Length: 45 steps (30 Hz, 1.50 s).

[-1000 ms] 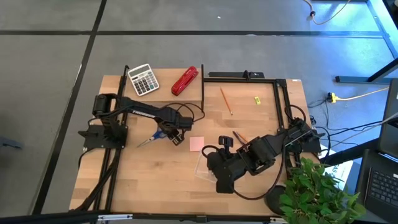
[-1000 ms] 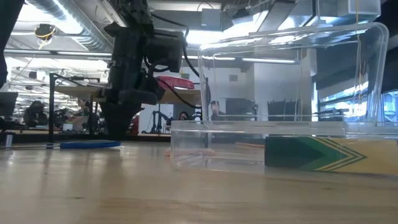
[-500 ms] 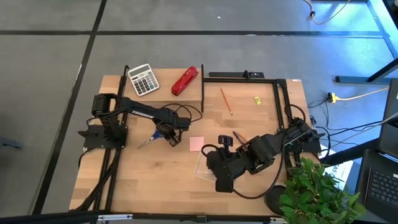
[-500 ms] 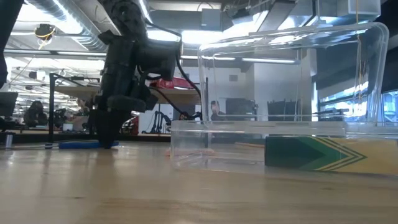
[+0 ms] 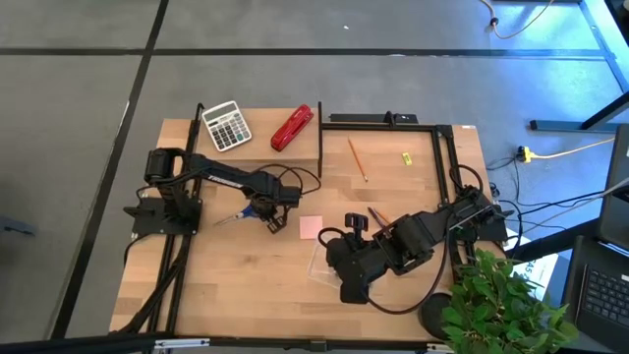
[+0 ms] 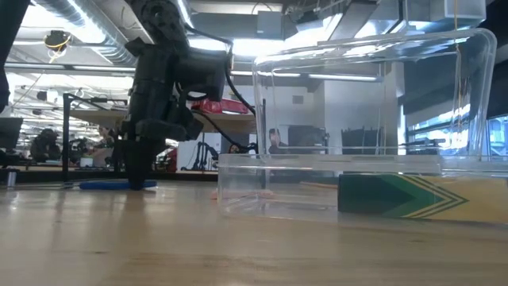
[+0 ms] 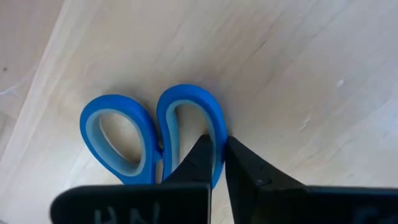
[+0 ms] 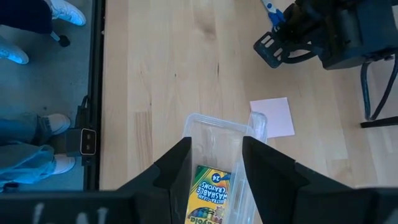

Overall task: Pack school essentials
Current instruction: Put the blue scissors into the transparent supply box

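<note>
Blue two-looped scissors [image 7: 152, 140] lie flat, one loop pinched by left gripper [image 7: 217, 163].

Glossy blue plastic scissors [image 7: 152, 140], wood table [image 7: 298, 81]

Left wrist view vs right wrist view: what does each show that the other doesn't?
Only the left wrist view shows the blue scissors handles up close, with the left gripper closed on one loop. Only the right wrist view shows the clear container holding a crayon box, the pink sticky-note pad, the right gripper with fingers open, and a person's shoes. Both show the wooden table.
</note>
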Each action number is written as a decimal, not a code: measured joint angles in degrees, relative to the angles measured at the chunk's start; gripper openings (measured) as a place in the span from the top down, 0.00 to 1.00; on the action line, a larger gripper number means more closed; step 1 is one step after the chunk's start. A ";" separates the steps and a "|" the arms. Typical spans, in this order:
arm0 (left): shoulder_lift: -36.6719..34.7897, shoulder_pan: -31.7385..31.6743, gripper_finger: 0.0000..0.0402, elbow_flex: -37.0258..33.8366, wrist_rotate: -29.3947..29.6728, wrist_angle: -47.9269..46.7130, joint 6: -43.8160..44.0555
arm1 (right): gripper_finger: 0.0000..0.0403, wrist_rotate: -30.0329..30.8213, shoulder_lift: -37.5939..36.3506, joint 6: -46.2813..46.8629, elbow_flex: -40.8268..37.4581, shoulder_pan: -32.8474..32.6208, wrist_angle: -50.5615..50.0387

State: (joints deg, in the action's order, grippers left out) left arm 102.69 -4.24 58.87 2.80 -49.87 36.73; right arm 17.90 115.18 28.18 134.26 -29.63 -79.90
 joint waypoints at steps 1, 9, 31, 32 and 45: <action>0.00 -0.01 0.97 0.00 0.03 0.00 0.00 | 0.64 -0.01 0.00 -0.01 0.00 0.00 0.00; -0.58 3.02 0.99 -0.20 1.80 0.07 0.20 | 0.64 -0.05 0.00 0.01 0.00 -0.02 -0.02; -9.24 23.81 0.99 -0.20 -2.60 1.04 12.49 | 0.64 -0.11 0.00 5.84 0.00 -3.43 -0.04; -9.96 24.71 0.99 -0.20 -2.55 1.57 12.90 | 0.64 -0.04 0.00 5.83 0.00 -3.56 -0.03; -12.48 34.09 0.98 -0.11 -2.11 13.02 13.88 | 0.64 0.82 0.02 4.31 -0.02 -3.56 0.97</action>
State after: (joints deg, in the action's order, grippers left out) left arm 90.21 29.85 58.76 0.69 -36.84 50.61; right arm 18.72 115.20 32.49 134.24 -33.19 -78.93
